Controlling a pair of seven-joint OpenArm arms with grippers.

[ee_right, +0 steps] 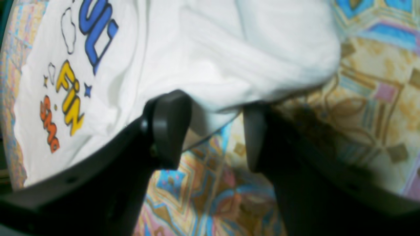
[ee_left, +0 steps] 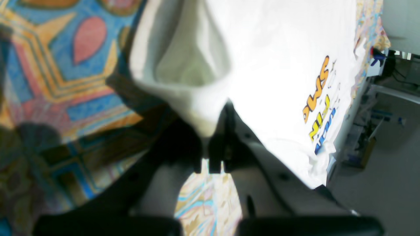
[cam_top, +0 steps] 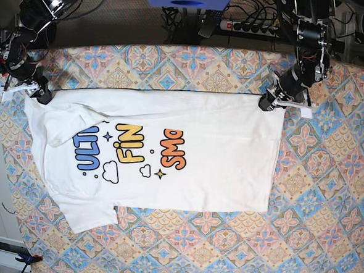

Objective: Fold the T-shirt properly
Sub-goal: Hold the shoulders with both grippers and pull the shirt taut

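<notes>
Count at inspection: one T-shirt [cam_top: 169,148], white, lying on one patterned tablecloth [cam_top: 326,201]. Printed on the T-shirt's front: three words, one blue, one yellow, one orange. Below the words, two outlined clouds can be made out. Two grippers, both at the T-shirt's far edge: left gripper [cam_top: 265,104] at one corner, right gripper [cam_top: 43,96] at the other. One power strip [cam_top: 250,27] beyond the T-shirt.

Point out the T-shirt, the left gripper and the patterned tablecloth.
T-shirt [cam_top: 218,151]: base view, plain white cloth beside the print.
Left gripper [ee_left: 208,149]: left wrist view, between its shut fingers pinching the shirt's edge.
Patterned tablecloth [cam_top: 326,201]: base view, bare tiled patch.
</notes>
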